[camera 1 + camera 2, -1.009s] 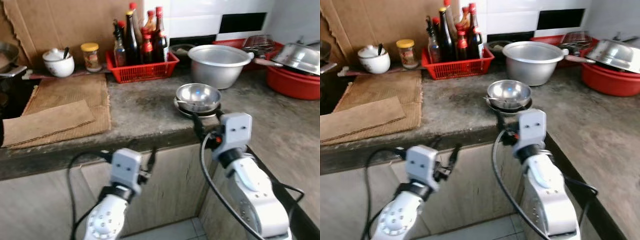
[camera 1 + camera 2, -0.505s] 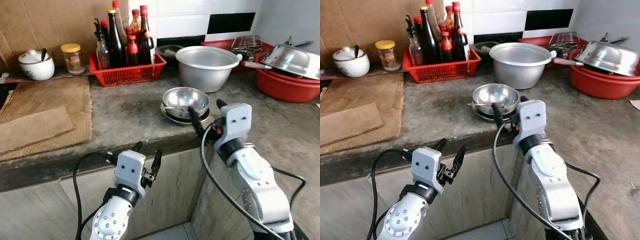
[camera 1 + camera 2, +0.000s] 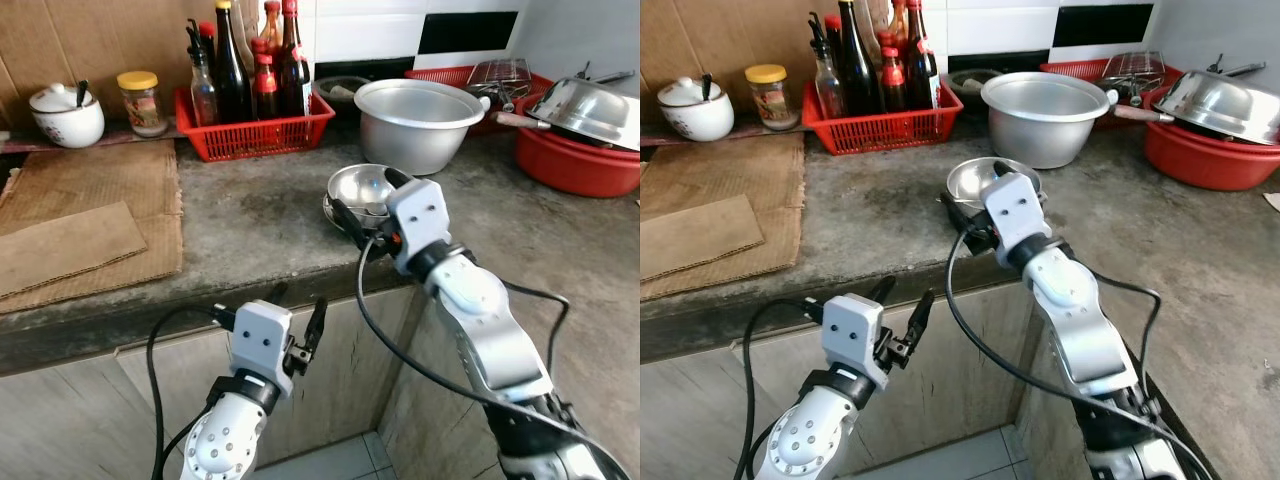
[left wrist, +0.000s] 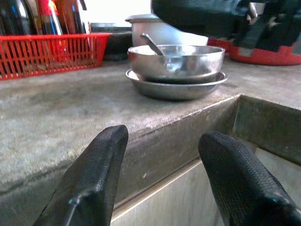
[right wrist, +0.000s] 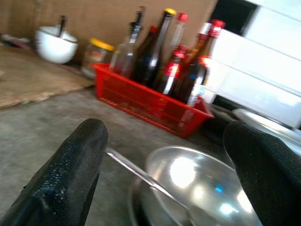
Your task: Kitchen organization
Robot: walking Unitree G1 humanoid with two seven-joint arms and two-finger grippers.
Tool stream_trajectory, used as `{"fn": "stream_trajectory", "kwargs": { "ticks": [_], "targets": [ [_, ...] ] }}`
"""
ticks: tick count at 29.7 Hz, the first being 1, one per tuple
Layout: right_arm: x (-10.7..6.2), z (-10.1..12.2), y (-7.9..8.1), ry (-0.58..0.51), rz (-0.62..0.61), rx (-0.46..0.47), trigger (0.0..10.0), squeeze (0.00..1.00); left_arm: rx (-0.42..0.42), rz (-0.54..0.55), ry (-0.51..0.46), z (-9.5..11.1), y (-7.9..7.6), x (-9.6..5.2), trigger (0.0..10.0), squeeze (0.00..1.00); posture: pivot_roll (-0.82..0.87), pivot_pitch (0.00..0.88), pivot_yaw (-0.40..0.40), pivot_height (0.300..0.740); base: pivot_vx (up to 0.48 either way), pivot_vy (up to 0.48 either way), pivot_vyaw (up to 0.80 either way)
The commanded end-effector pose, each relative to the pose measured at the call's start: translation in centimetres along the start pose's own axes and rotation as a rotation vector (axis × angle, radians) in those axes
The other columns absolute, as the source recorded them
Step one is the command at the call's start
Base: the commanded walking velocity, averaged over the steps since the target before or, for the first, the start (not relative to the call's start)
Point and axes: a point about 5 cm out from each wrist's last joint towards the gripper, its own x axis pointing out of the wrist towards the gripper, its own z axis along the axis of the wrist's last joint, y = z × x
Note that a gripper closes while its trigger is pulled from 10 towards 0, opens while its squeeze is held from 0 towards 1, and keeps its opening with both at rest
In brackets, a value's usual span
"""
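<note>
Near the counter edge, a shiny steel bowl (image 3: 362, 186) holds a spoon (image 5: 141, 175).

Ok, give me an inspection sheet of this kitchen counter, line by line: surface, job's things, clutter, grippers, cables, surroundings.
Surface: grey stone counter, stained, with cardboard sheets over its left part.
Job's things: small steel bowl with a spoon in it, sitting on a steel plate near the counter's front edge.
Clutter: red basket of bottles, yellow-lidded jar, white lidded pot, large metal pot, red basin with a steel lid on it.
Grippers: right gripper open, fingers above the bowl; left gripper open, below the counter edge.
Cables: black cables loop along both arms.
Surroundings: tiled wall, cabinet front below.
</note>
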Motion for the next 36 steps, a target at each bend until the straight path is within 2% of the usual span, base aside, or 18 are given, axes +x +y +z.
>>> {"fn": "stream_trajectory", "kwargs": {
  "ticks": [1, 7, 17, 23, 30, 31, 33, 34, 36],
  "targets": [
    [0.4, 0.3, 0.2, -0.022, 0.034, -0.012, 10.0, 0.00, -0.004, 0.016, -0.008, 0.4, 0.0, -0.2, 10.0, 0.00, 0.18, 0.128, -0.068, 0.740, 0.000, 0.000, 0.00],
    [1.7, 0.4, 0.4, -0.036, 0.106, -0.078, 10.0, 0.00, -0.015, 0.029, -0.006, 0.6, -0.1, -0.6, 10.0, 0.00, 0.18, 0.143, -0.075, 0.740, 0.000, 0.000, 0.00],
    [3.2, -1.0, 0.3, 0.066, 0.128, -0.201, 10.0, 0.00, -0.020, 0.034, -0.005, 0.7, -0.2, -0.6, 10.0, 0.00, 0.18, 0.148, -0.083, 0.740, 0.000, 0.000, 0.00],
    [3.8, -1.3, -0.2, 0.091, 0.110, -0.234, 10.0, 0.00, -0.020, 0.042, -0.006, 0.7, -0.2, -0.5, 10.0, 0.00, 0.19, 0.144, -0.091, 0.740, 0.000, 0.000, 0.00],
    [4.5, -1.0, -0.7, 0.070, 0.081, -0.248, 10.0, 0.00, -0.018, 0.045, -0.008, 0.8, -0.2, -0.4, 10.0, 0.00, 0.19, 0.142, -0.092, 0.740, 0.000, 0.000, 0.00],
    [4.6, -1.0, -0.8, 0.071, 0.078, -0.248, 9.5, 0.00, -0.017, 0.043, -0.008, 0.7, -0.2, -0.4, 10.0, 0.00, 0.18, 0.140, -0.090, 0.740, 0.000, 0.000, 0.00],
    [4.6, -1.0, -0.9, 0.071, 0.075, -0.249, 9.5, 0.00, -0.016, 0.042, -0.007, 0.7, -0.2, -0.4, 10.0, 0.00, 0.18, 0.139, -0.091, 0.740, 0.000, 0.000, 0.00],
    [4.7, -1.0, -1.0, 0.067, 0.068, -0.252, 0.0, 0.00, -0.017, 0.042, -0.008, 0.7, -0.2, -0.4, 10.0, 0.00, 0.18, 0.139, -0.091, 0.740, 0.000, 0.000, 0.00],
    [4.7, -1.0, -1.1, 0.066, 0.067, -0.251, 0.0, 0.00, -0.017, 0.042, -0.007, 0.7, -0.2, -0.4, 10.0, 0.00, 0.19, 0.137, -0.091, 0.740, 0.000, 0.000, 0.00]
  ]
}}
